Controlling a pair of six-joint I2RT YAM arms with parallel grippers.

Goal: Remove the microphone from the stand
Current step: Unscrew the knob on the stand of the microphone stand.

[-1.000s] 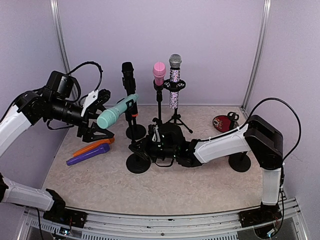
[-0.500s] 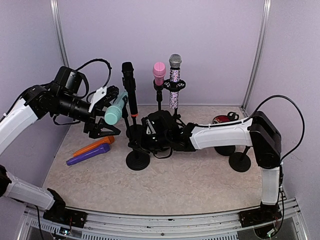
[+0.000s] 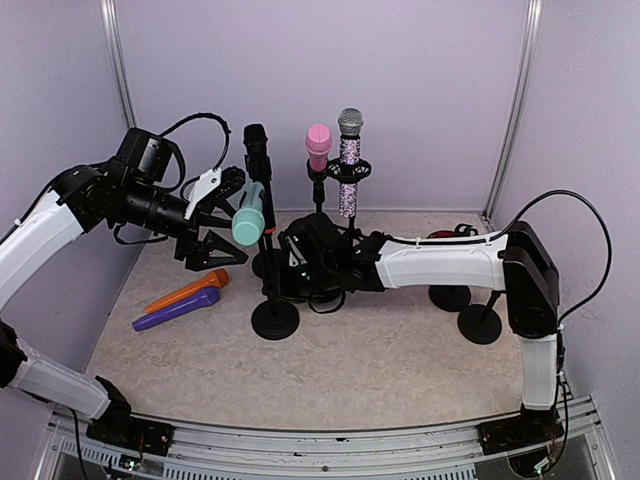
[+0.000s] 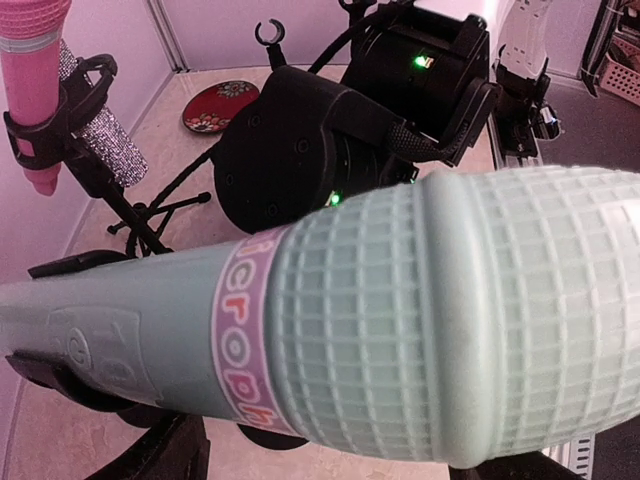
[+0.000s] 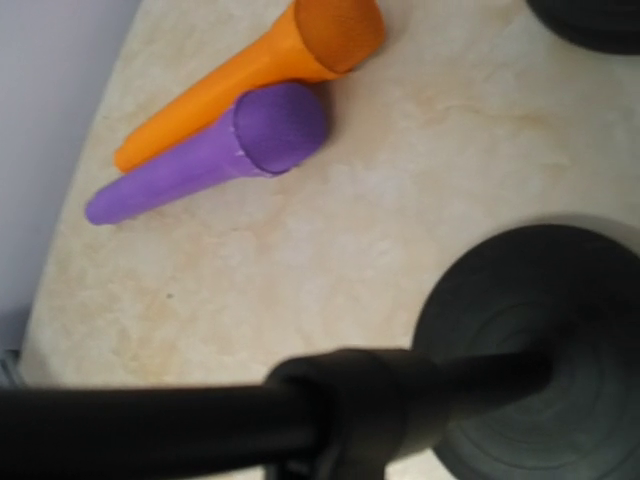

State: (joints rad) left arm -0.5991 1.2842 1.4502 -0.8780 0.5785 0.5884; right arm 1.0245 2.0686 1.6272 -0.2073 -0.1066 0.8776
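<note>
Risks tipping the stand (image 3: 275, 318) on a snagged pull, left hand (image 3: 232, 222) open beside the teal microphone (image 3: 247, 215), right hand (image 3: 278, 275) closed on its pole (image 5: 150, 420).

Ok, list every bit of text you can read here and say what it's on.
"icroph": on the pale band round the teal mic; the ends of the word curve out of view.
Red plate: dark markings, too small to read.
No other text shows in any view.
</note>
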